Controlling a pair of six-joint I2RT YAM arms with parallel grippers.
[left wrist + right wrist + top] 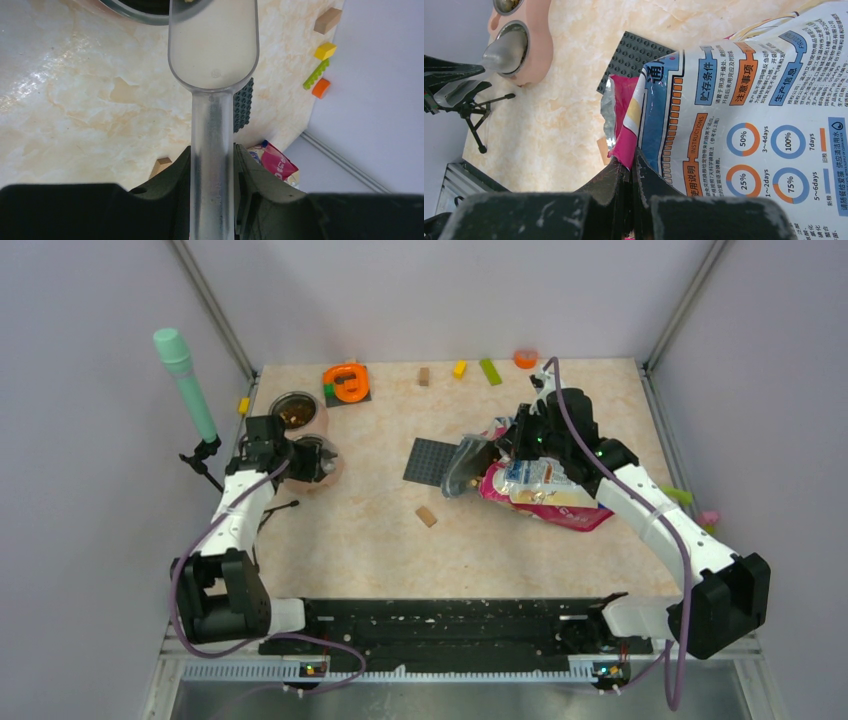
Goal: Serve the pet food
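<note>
Serving looks nearly done: left end effector [212,157] holds your empty-looking scoop [213,45] over the bowl [135,18]. Right end effector [630,162] pinches bag [734,100].

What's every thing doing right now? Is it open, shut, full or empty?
Cat food bag: lying on its side, top open.
Scoop: looks empty, over the near bowl.
Far bowl: holds brown kibble.
Left pincer: shut on the scoop handle.
Right pincer: shut on the bag's edge.
</note>
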